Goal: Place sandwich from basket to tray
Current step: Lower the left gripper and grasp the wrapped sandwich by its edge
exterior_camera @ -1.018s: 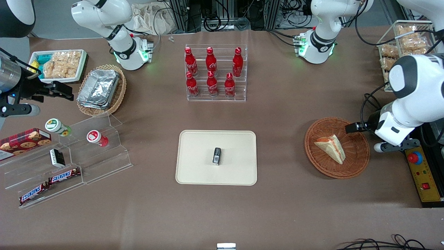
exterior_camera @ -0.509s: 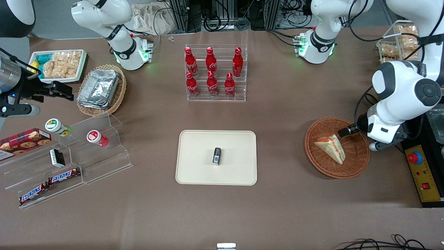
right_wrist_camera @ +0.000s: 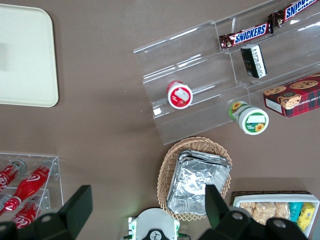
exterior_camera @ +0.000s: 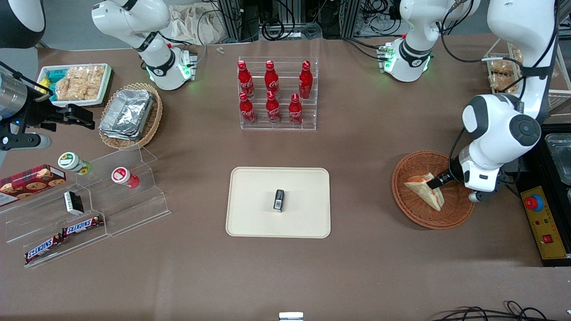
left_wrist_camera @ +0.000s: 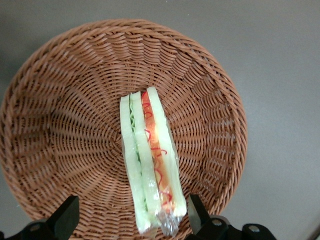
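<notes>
Wrist view: open end effector (left_wrist_camera: 131,222) straddling sandwich (left_wrist_camera: 148,160) edge.

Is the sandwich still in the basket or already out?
In: the sandwich lies in the basket, with the open gripper straddling its end.

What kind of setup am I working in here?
Likely a lab mock-up of a snack shop: cola bottles on an acrylic rack, Snickers bars on display steps, cabling nearby. The gripper hovers open over the sandwich.
</notes>
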